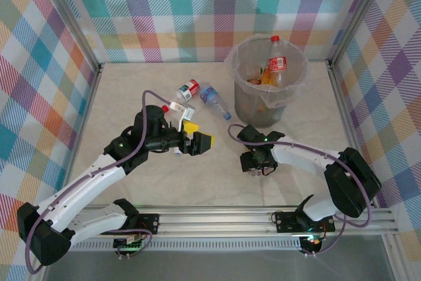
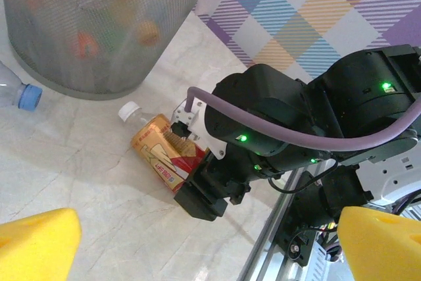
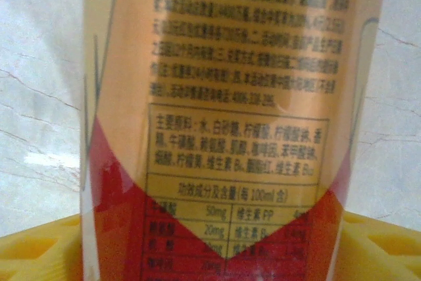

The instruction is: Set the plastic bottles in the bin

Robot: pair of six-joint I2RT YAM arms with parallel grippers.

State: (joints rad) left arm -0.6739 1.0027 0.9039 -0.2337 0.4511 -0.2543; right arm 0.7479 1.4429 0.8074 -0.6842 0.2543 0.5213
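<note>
Nearest the bases, the right claw (image 1: 256,162) is down on the table (image 1: 210,189), straddling the orange bottle (image 2: 158,151) that lies flat there. Seen from its own wrist, the bottle runs straight up the view between the two yellow pads (image 3: 33,248). Its long axis therefore crosses the line on which the jaws shut, which is the right way round for a grasp across the body. The pads sit close beside its red lower part; whether they already press on it I cannot tell. The left wrist view shows the claw over the base end, with the white cap (image 2: 129,111) pointing away towards the bin (image 2: 99,44). A little further out and well to the left, the left claw (image 1: 197,137) hovers with its jaws spread wide and nothing between them. It faces the right one and is the farther of the two from this bottle. Beyond it, the red-label bottle (image 1: 187,90) and the blue-label bottle (image 1: 214,100) lie side by side on the table, nearer the left claw. Farthest, the bin stands just beyond the right claw with several bottles in it, one upright bottle (image 1: 277,64) poking above the rim. I judge the lift to be a short one, up and forward, cap leading.
</note>
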